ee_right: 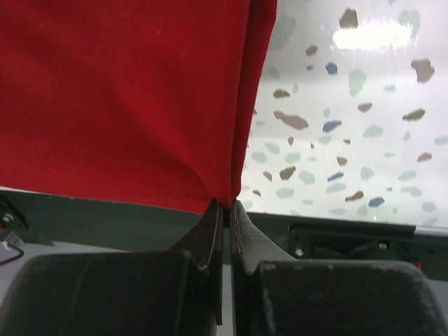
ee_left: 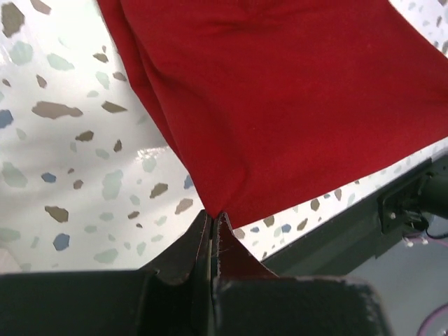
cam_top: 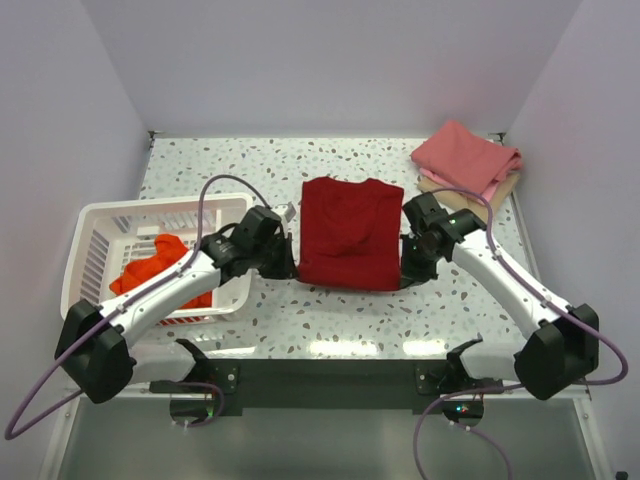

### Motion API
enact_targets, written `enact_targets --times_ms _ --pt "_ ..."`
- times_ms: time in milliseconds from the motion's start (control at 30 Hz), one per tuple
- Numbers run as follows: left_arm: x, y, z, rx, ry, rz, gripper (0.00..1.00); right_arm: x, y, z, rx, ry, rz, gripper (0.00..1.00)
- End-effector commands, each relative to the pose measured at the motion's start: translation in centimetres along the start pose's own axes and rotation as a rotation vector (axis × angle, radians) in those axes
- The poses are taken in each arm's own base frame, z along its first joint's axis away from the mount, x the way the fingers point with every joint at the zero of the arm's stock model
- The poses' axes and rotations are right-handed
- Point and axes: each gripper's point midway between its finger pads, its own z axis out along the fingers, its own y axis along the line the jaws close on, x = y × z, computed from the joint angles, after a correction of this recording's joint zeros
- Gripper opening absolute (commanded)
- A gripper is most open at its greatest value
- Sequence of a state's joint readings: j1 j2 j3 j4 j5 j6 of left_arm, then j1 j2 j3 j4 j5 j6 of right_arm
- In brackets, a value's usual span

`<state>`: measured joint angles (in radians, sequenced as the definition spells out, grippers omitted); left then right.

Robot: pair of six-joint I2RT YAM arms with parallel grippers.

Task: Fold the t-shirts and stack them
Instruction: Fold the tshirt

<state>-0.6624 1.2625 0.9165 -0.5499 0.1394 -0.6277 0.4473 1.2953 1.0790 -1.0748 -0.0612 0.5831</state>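
At the far left of the speckled counter (cam_top: 250,160) sits a white slotted basket (cam_top: 90,265), with a bright orange-red shirt (cam_top: 150,268) crumpled inside it against the near wall. The left arm (cam_top: 170,285) reaches across the front of the basket toward the middle of the counter.

The left fingers (ee_left: 204,241) are pressed together on the near left corner of the dark crimson shirt (cam_top: 348,232). From the left wrist camera the cloth fans up and away from the fingertips, with a fold running along its left edge.

That crimson shirt lies in the middle of the counter between the two arms. It forms a tall rectangle with the sleeves tucked in, the collar end toward the back wall and the hem toward the arms.

On its near right corner the right fingers (ee_right: 213,234) are likewise clamped tight on the cloth. A doubled edge of fabric rises straight from the tips, and bare counter shows to the right of it. The right arm (cam_top: 500,270) stretches in from the right.

In the far right corner of the counter, slightly apart from the crimson shirt, a folded pink shirt (cam_top: 465,158) rests on top of a folded tan shirt (cam_top: 508,186). Only the tan shirt's edge shows beneath.
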Motion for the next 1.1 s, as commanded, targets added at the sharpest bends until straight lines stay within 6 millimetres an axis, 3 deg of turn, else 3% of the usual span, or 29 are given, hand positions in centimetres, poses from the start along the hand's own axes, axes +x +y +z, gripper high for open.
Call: enact_targets --times_ms 0,167,400,600,700,900,1000,1067 --pt "1.2 -0.1 -2.0 0.014 0.012 0.002 0.0 1.8 -1.3 -2.5 0.047 0.021 0.014 0.0" --pt "1.7 -0.6 -4.5 0.033 0.013 -0.001 0.0 4.1 -1.6 -4.4 0.026 0.053 0.008 0.0" --pt "2.4 -2.2 -6.6 0.099 0.037 -0.013 0.0 5.8 -1.4 -6.9 -0.011 0.073 0.026 0.0" --pt "0.8 -3.2 -7.5 0.112 -0.011 -0.001 0.0 6.2 -0.3 -7.7 -0.076 0.082 0.055 0.0" --pt "-0.4 -3.6 -6.3 0.106 -0.014 0.014 0.0 4.9 0.8 -6.9 -0.11 0.047 0.083 0.0" --pt "-4.1 -3.7 -4.1 0.038 -0.05 0.051 0.0 -0.1 2.4 -6.1 -0.095 -0.06 0.093 0.0" --pt "-6.2 -3.4 -3.3 0.028 -0.075 0.042 0.0 -3.1 2.4 -5.7 -0.088 -0.118 0.111 0.0" --pt "-7.8 -3.1 -2.7 0.035 -0.098 0.042 0.0 -4.4 1.3 -5.2 -0.045 -0.144 0.132 0.0"
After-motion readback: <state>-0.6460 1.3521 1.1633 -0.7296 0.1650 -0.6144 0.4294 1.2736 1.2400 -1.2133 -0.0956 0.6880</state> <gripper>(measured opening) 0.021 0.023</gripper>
